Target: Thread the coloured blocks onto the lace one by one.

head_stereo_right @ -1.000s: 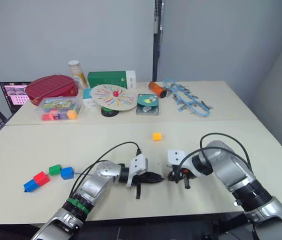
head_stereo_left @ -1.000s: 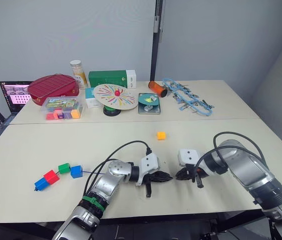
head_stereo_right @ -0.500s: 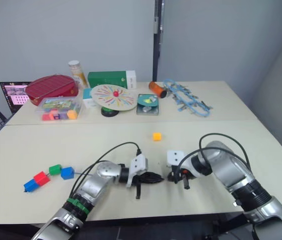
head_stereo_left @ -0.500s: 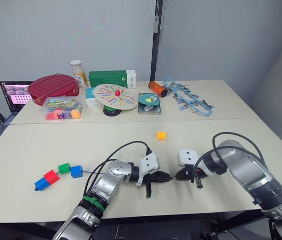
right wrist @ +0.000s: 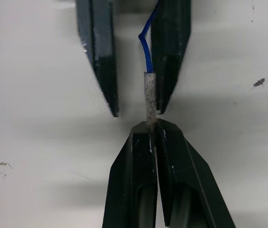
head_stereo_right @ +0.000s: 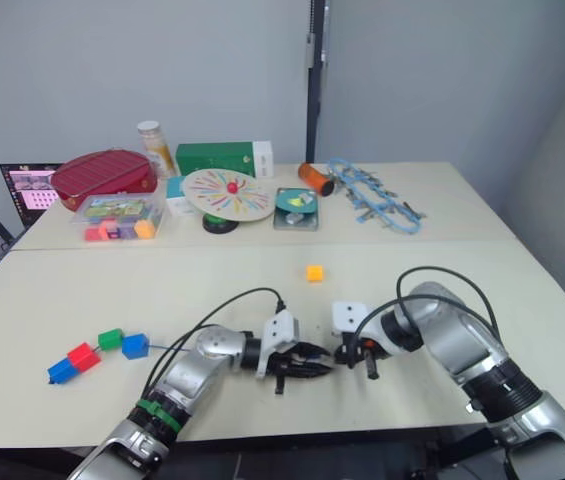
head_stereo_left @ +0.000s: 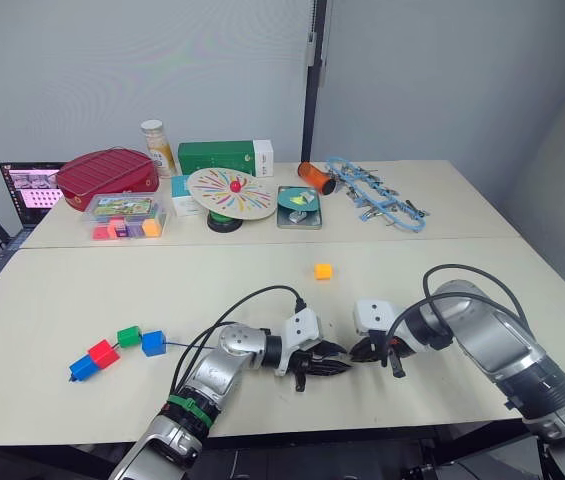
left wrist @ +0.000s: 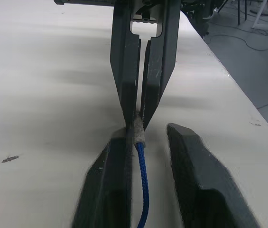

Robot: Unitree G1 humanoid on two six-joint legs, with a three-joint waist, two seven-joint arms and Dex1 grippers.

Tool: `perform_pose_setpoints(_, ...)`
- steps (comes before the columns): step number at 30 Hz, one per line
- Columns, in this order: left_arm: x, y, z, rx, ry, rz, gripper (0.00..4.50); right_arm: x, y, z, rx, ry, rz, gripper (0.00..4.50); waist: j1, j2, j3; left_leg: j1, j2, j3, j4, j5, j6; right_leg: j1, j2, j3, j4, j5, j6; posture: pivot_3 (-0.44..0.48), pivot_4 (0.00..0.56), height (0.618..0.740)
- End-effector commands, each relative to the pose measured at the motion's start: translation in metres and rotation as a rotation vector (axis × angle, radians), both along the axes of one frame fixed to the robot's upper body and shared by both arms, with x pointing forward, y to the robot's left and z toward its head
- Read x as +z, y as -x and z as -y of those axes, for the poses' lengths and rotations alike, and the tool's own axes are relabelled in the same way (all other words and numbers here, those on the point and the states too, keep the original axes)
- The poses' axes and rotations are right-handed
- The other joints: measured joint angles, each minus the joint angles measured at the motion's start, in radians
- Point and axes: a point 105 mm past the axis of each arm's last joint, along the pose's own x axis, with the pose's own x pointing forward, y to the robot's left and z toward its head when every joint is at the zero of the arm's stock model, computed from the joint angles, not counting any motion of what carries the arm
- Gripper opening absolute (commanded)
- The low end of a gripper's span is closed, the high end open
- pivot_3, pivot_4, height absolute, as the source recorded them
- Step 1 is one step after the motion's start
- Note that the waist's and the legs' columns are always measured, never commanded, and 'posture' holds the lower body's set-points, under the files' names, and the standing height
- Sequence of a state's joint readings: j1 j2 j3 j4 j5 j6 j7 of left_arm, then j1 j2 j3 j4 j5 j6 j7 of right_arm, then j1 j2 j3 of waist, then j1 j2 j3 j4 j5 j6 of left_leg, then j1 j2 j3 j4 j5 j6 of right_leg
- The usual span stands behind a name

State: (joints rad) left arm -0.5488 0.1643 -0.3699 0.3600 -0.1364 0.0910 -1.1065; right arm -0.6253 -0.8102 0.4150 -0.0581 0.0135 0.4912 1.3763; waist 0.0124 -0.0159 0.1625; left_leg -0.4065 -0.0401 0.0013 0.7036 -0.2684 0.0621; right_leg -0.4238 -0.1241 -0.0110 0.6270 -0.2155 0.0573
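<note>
Near the front edge of the white table point(head_stereo_left: 442, 250), the 2 grippers meet tip to tip over a handover of the lace point(left wrist: 142, 183). The right gripper point(right wrist: 152, 126) is clamped on the very end of the lace's pale stiff tip point(right wrist: 149, 95), while the left gripper point(left wrist: 145, 135) stands spread, the dark-blue cord lying along the inner face of 1 finger point(left wrist: 112, 175) without being pinched. The whole lace therefore hangs on a thin bite at the tip, and that is the main risk: judging by the right wrist view, only a short length of the tip sits between the pads, so any sideways tug from the trailing cord could slide it out. From there the cord runs back along the table to 4 blocks already on it, a blue block point(head_stereo_left: 153, 343), a green block point(head_stereo_left: 128, 336), a red block point(head_stereo_left: 103, 353) and a second blue block point(head_stereo_left: 82, 368), lying in a row well to the robot's left. Their drag could pull against the grip if the right arm lifts fast. The orange-yellow block point(head_stereo_left: 323, 271) sits loose beyond the grippers, unthreaded, and it may skid away when the tip pushes at its hole unless something steadies it.
</note>
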Motion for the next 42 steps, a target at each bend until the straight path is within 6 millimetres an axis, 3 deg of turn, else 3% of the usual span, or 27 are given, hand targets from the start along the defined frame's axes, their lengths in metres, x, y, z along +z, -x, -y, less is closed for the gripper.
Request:
perform_pose_setpoints(1,0.011,0.000,0.007,-0.024,0.020,0.029,0.01,0.010,-0.001,-0.003,0.018,-0.006,0.040,0.00,0.000,0.000,0.000,0.000,0.000,0.000,0.000,0.000,0.000,0.000,0.000,0.000,0.000,0.000,0.000,0.000,0.150,0.740)
perform_pose_setpoints(8,0.009,0.001,0.008,-0.025,0.012,0.024,0.01,0.012,-0.001,-0.003,-0.024,-0.024,0.017,0.00,0.000,0.000,0.000,0.000,0.000,0.000,0.000,0.000,0.000,0.000,0.000,0.000,0.000,0.000,0.000,0.000,0.150,0.740)
perform_pose_setpoints(15,0.005,-0.002,-0.005,0.014,0.009,0.012,0.00,0.033,-0.011,0.020,-0.170,-0.141,-0.006,2.34,0.001,0.000,0.000,0.000,0.000,0.000,0.000,0.000,0.000,0.000,0.000,0.000,0.000,0.000,0.000,0.000,0.150,0.740)
perform_pose_setpoints(21,0.006,-0.002,-0.018,0.055,0.036,0.001,0.00,0.065,-0.022,0.033,-0.318,-0.458,-0.029,4.41,-0.004,0.000,0.000,0.000,0.001,0.000,-0.001,0.000,0.000,0.000,0.000,0.001,0.000,0.000,0.000,0.000,0.150,0.740)
perform_pose_setpoints(24,0.007,-0.002,-0.024,0.081,0.043,-0.001,0.00,0.073,-0.032,0.034,-0.410,-0.592,0.014,4.46,-0.004,0.000,0.000,0.001,0.002,0.000,-0.003,0.000,-0.001,0.000,0.000,0.002,-0.001,0.000,0.000,0.000,0.150,0.740)
perform_pose_setpoints(30,0.010,0.002,-0.039,0.135,0.063,-0.037,0.00,0.063,-0.066,0.031,-0.675,-0.778,0.227,4.46,-0.003,0.000,0.000,0.001,0.001,-0.001,-0.004,0.000,-0.001,-0.002,-0.002,0.003,0.000,0.000,-0.001,0.000,0.150,0.740)
perform_pose_setpoints(35,0.011,0.005,-0.051,0.171,0.056,-0.033,0.00,0.039,-0.086,0.009,-0.827,-0.815,0.284,4.46,-0.006,0.001,0.000,0.001,0.000,0.000,-0.006,0.004,-0.007,-0.003,-0.002,0.003,0.002,0.000,-0.001,0.000,0.150,0.740)
perform_pose_setpoints(42,0.011,0.007,-0.057,0.205,0.049,-0.032,0.00,0.024,-0.112,-0.015,-0.923,-0.835,0.320,4.46,-0.015,0.001,0.000,0.002,-0.001,0.000,-0.007,0.004,-0.007,-0.002,-0.001,0.002,0.002,0.000,-0.001,0.000,0.150,0.740)
